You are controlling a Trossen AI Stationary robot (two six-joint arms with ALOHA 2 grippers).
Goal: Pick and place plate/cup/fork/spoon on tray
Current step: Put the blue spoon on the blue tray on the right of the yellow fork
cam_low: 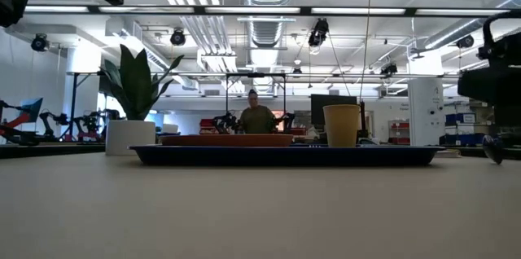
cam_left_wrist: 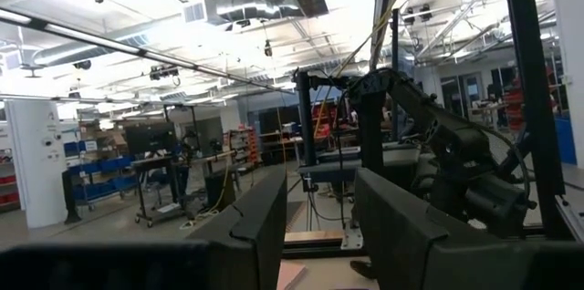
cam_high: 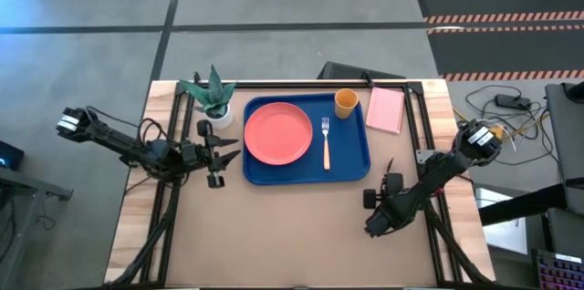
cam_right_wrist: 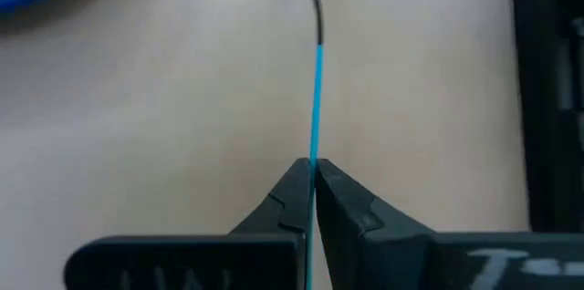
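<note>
Right claw [cam_right_wrist: 313,173]: pinched tight on the spoon [cam_right_wrist: 317,80], gripping its thin teal handle; it sits over bare worktop off the tray's right front corner.
Spoon: slim, seen edge-on in the right wrist view, teal handle running to a dark neck; held clear of the tray.
Left claw [cam_high: 225,151]: fingers part open and holding nothing, just off the tray's left edge beside the plant pot [cam_high: 215,114].
Tray [cam_high: 351,164]: blue plastic rectangle, rounded corners, raised rim, at the back centre of the worktop [cam_high: 283,235].
Plate [cam_high: 277,133]: round, flat, coral-pink, smooth; lies in the tray's left half.
Fork [cam_high: 325,141]: silvery tines, orange handle, lying straight on the tray right of the plate.
Cup [cam_high: 346,102]: small orange-yellow cylinder, upright in the tray's back right corner.
Pad [cam_high: 385,109]: pink rectangle, just right of the tray.
</note>
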